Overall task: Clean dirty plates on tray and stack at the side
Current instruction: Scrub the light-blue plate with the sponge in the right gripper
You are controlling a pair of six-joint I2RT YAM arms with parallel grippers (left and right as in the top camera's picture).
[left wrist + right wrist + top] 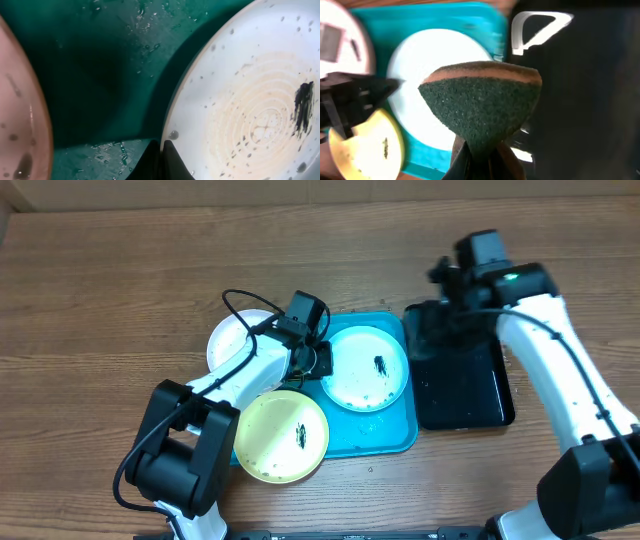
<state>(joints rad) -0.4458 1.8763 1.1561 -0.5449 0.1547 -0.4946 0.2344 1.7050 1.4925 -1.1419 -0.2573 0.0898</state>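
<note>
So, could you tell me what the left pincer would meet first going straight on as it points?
Probably the tray, its wet floor right beside the mint-green plate; depth is unclear.

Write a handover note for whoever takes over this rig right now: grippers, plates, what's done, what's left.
Left gripper: shut, with its tips at the rim of the pale green plate. Whether it pinches the rim is unclear.
Right gripper: shut on the sponge, over the black tray.
Plates: the pale green plate lies in the blue tray. The yellow plate overhangs the tray's front-left corner. The white plate sits at its left edge.
Done: the sponge is in hand, nothing more. The green and yellow plates show dark smears, and nothing is stacked.
Left: scrub all three plates and stack them beside the tray.
</note>
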